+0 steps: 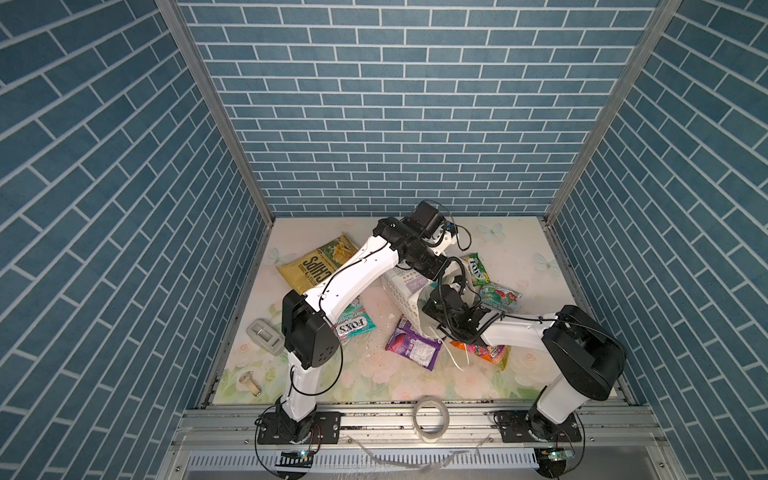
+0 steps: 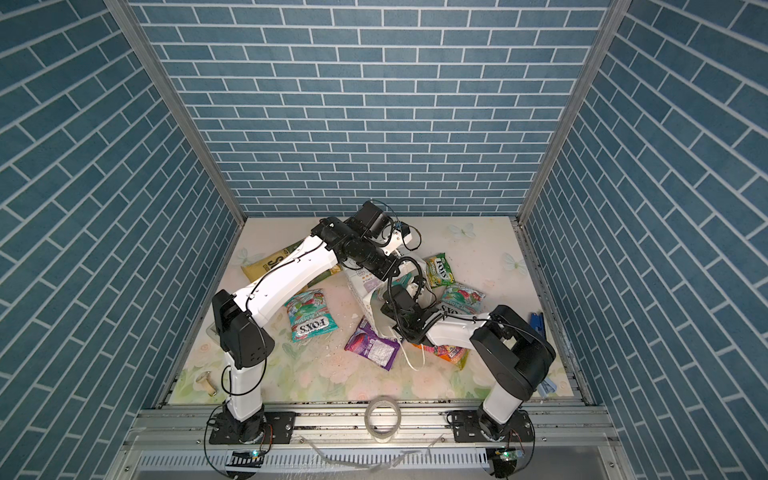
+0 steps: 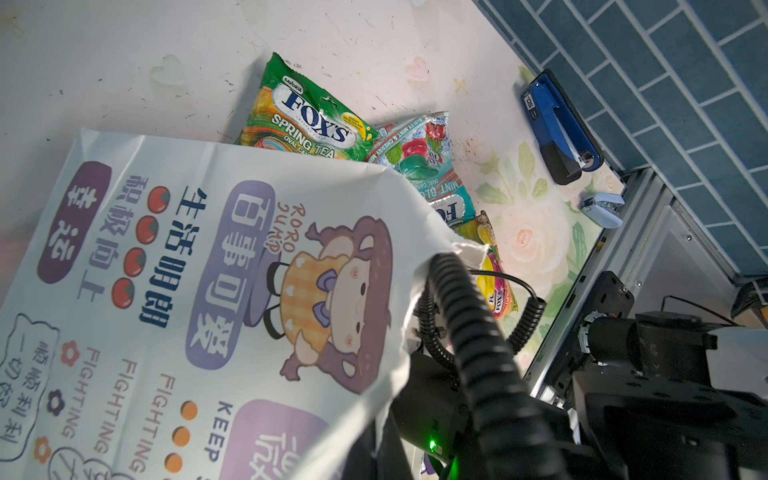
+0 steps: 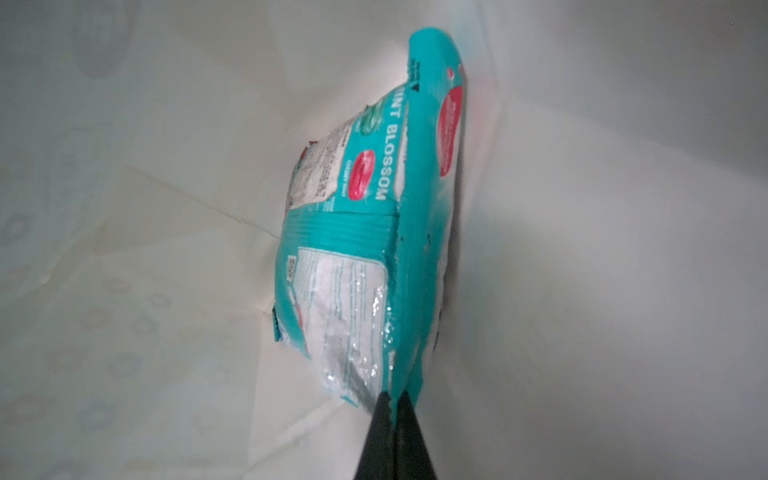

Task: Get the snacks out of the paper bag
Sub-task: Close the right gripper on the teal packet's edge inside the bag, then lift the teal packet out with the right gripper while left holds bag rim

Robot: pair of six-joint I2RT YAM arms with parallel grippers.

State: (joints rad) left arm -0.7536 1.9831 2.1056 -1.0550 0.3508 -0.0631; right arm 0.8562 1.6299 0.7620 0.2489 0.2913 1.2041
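At the far left of the floral-print tabletop (image 1: 365, 384) lie a grey plastic block-shaped object (image 1: 263, 336) and, nearer the front, a small brass-coloured cylinder (image 1: 249, 383). Next comes the large yellow-olive chips bag (image 1: 316, 264), flat near the back and partly under the left arm. In front of it lies a glossy teal FOX'S packet (image 2: 309, 316).

The left gripper (image 1: 441, 248) reaches to the far edge of the tall white paper bag (image 1: 401, 289). Its jaws are closed, but no view shows whether paper sits between them. The bag lies on its side mid-table, cartoon face up, mouth towards the right arm. Just in front of it lies a crinkled purple packet (image 1: 413, 347), and a clear tape roll (image 1: 431, 417) stands on the front rail.

The right gripper (image 4: 392, 401) is deep inside the bag, its dark fingers pinched together on the back seam of a teal MINT BLOSSOM packet (image 4: 361, 232).

Right of the bag, outside it, a yellow-green FOX'S Spring Tea packet (image 1: 478, 270) touches a teal cherry-print packet (image 1: 500, 297). An orange packet (image 1: 484, 353) lies under the right forearm. By the right wall sit a dark blue stapler (image 3: 559, 124) and a small pale blue stapler (image 3: 602, 205).
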